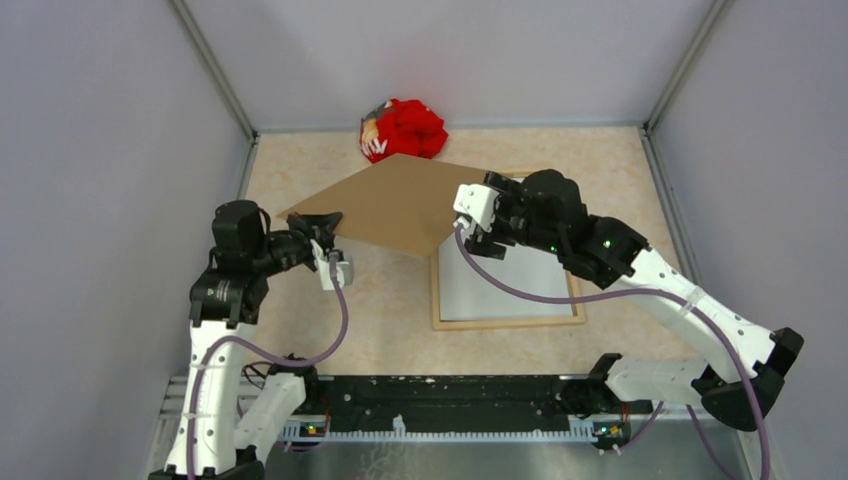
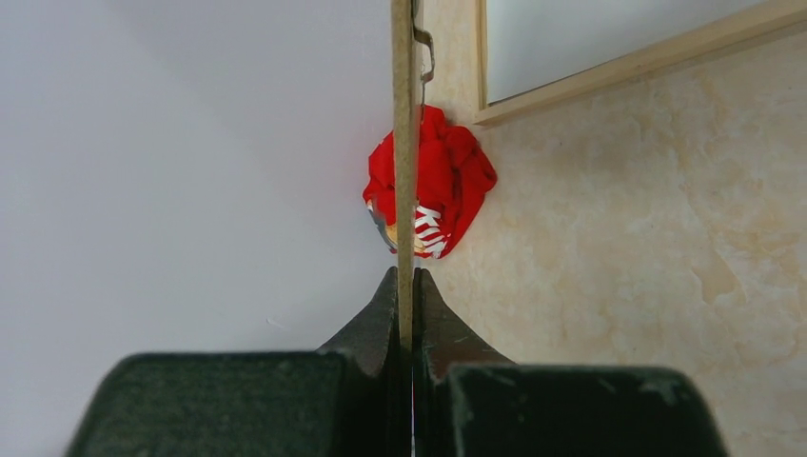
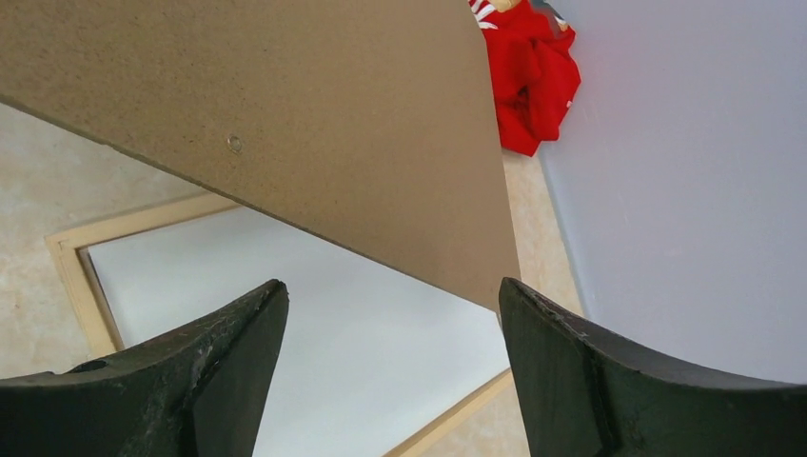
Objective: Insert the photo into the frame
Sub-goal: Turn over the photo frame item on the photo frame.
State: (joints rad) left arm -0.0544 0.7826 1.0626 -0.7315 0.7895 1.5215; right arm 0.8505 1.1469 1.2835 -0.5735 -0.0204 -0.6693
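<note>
The frame point(image 1: 510, 322), thin pale wood, lies flat on the table right of centre with a plain grey-white sheet inside it. The photo is out of view. A brown backing board point(image 1: 390, 205) hangs tilted above the table, its right corner over the frame's far left corner. My left gripper point(image 1: 325, 228) is shut on the board's left corner; in the left wrist view the board's thin edge point(image 2: 403, 143) runs up from between the closed jaws point(image 2: 406, 286). My right gripper point(image 1: 470, 238) stands open beside the board's right corner, nothing between its fingers point(image 3: 390, 286), the board point(image 3: 285, 124) ahead of it.
A crumpled red cloth point(image 1: 405, 130) lies against the back wall, also in the left wrist view point(image 2: 457, 181). Grey walls close in the table on the left, right and back. The beige tabletop point(image 1: 380, 320) shows in front of the frame and left of it.
</note>
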